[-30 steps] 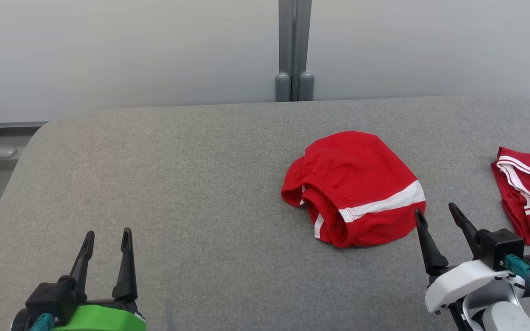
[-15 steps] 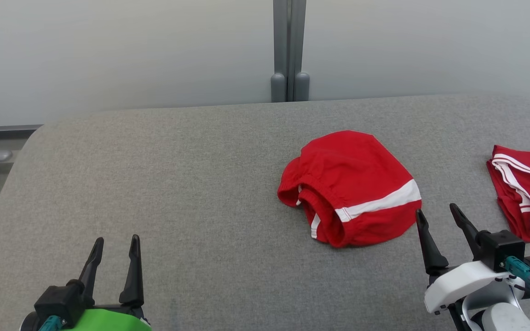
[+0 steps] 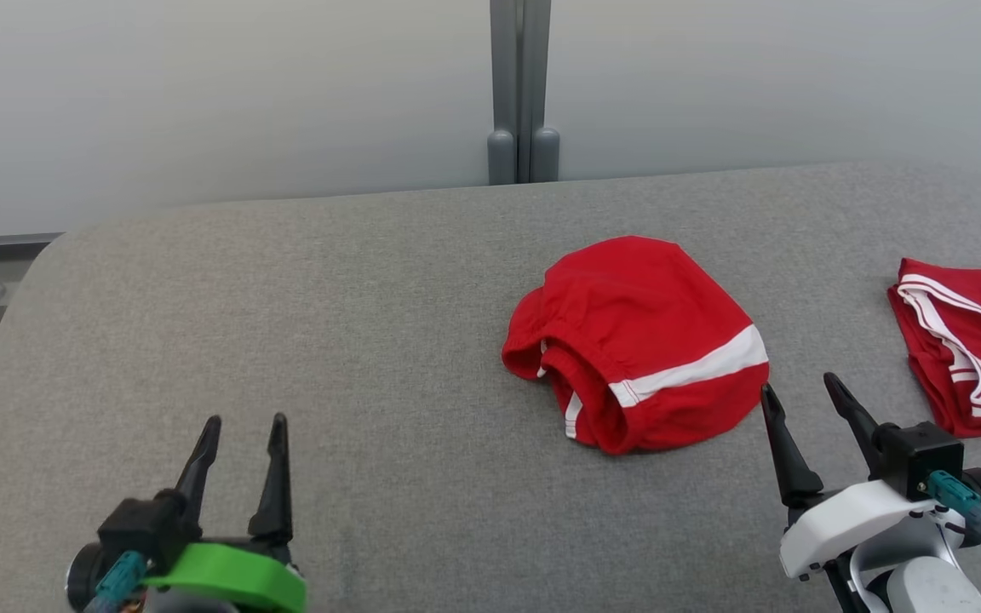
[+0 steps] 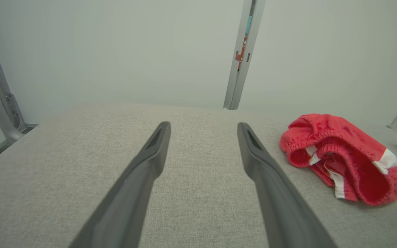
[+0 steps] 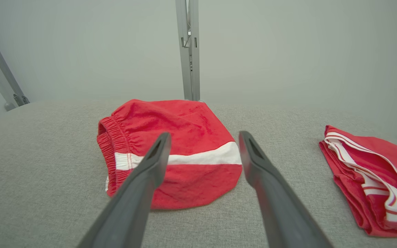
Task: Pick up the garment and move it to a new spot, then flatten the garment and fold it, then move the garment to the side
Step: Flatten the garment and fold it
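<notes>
At lower right, the right claw (image 3: 799,385), wide and empty, might grab just one layer of the red shorts (image 3: 644,332).

Bright, even, diffuse light is seen throughout. A faint soft shadow is cast beneath the 6 o'clock edge of the crumpled red garment with a white stripe (image 3: 635,340). In the wrist views the grey metal posts (image 4: 241,58) are tilted by wide-angle distortion, and the long dark gripper fingers (image 4: 126,203) are blurred toward 6 o'clock.
</notes>
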### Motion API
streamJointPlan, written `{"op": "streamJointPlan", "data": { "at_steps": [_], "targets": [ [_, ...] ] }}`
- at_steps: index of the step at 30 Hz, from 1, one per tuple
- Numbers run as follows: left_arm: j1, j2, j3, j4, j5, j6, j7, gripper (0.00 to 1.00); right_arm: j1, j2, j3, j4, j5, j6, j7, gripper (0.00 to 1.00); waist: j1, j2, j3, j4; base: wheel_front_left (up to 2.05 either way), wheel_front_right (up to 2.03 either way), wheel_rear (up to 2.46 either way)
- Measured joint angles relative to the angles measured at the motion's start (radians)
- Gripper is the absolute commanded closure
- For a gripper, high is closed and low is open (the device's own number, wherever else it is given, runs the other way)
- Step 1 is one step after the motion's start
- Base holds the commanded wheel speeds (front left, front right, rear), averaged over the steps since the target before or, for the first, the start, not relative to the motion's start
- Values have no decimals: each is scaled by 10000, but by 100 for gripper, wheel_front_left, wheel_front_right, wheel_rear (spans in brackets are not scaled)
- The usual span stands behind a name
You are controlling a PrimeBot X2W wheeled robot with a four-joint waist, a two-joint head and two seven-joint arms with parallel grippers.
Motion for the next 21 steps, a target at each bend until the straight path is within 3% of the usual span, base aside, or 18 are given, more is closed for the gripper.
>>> {"op": "streamJointPlan", "data": {
  "at_steps": [6,12,21],
  "targets": [
    [-1374,-157,-1448,451,-640,-33,1156,0,-190,-19,155,-82,-15,2,44,0,0,0,128,-475,0,0,0],
    [-2636,-472,-3099,1076,-2426,-36,2840,0,-363,-73,259,-121,-44,0,84,0,0,0,318,-1292,0,0,0],
    [-3369,-640,-3944,2433,-4027,-17,3770,0,-593,-67,414,-132,-61,0,-4,0,0,0,714,-2708,0,0,0]
  ]
}}
